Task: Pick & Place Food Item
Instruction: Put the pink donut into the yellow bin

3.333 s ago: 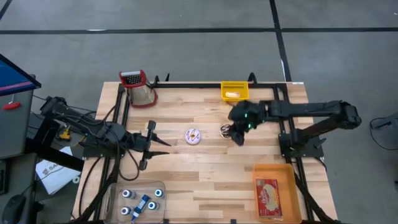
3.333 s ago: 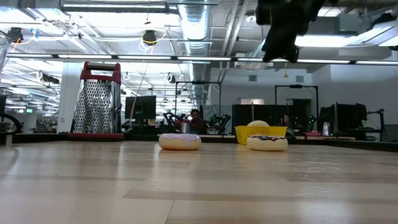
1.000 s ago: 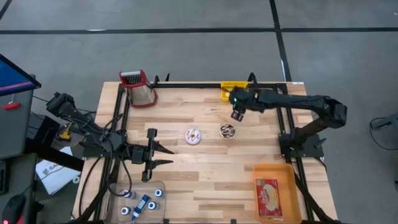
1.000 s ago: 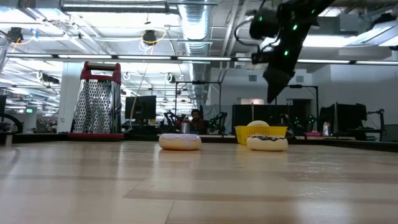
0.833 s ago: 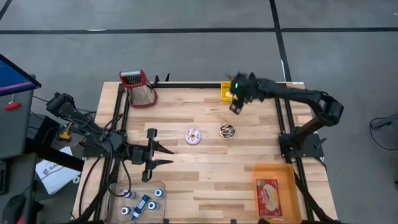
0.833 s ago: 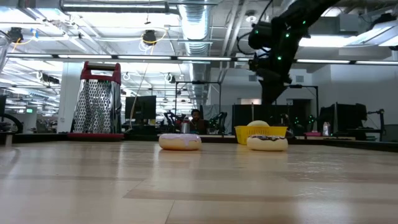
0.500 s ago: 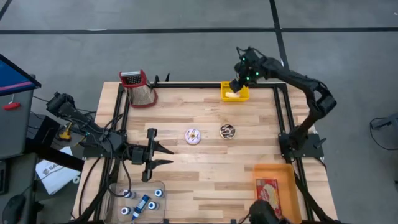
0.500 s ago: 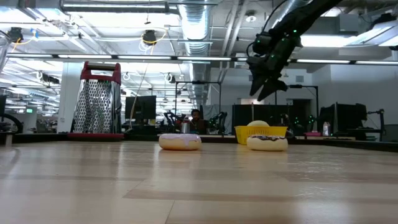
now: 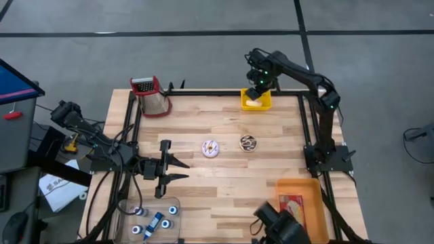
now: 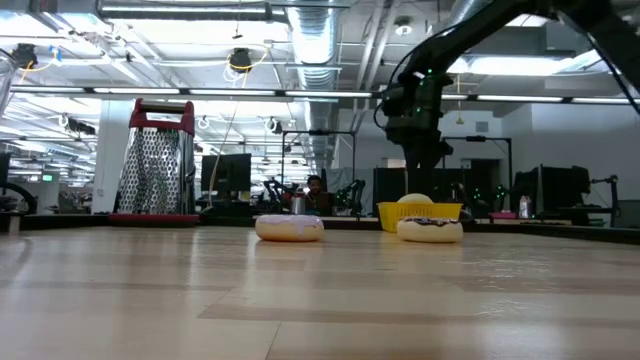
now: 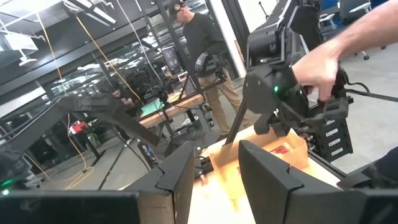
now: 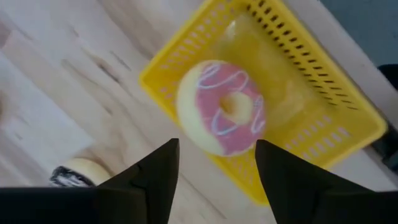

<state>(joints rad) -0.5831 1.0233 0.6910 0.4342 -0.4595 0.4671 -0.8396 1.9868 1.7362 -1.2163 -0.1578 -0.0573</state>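
Wooden planks make up the bench [image 9: 224, 183], with a workshop and a person [image 11: 208, 43] beyond it. At the far edge a yellow basket [image 12: 311, 106] holds a pink-iced doughnut [image 12: 222, 114]; the right gripper [image 9: 256, 87] hangs above it, fingers [image 12: 149, 180] spread and empty. Mid-bench lie a white-iced doughnut [image 9: 211, 148] and a chocolate-iced doughnut [image 9: 248, 142]. The left gripper [image 9: 178, 169] waits near the left edge, partly open, holding nothing. An orange tray [image 9: 313, 203] at the near right corner carries a red packet [image 9: 293, 211]; its print is unreadable.
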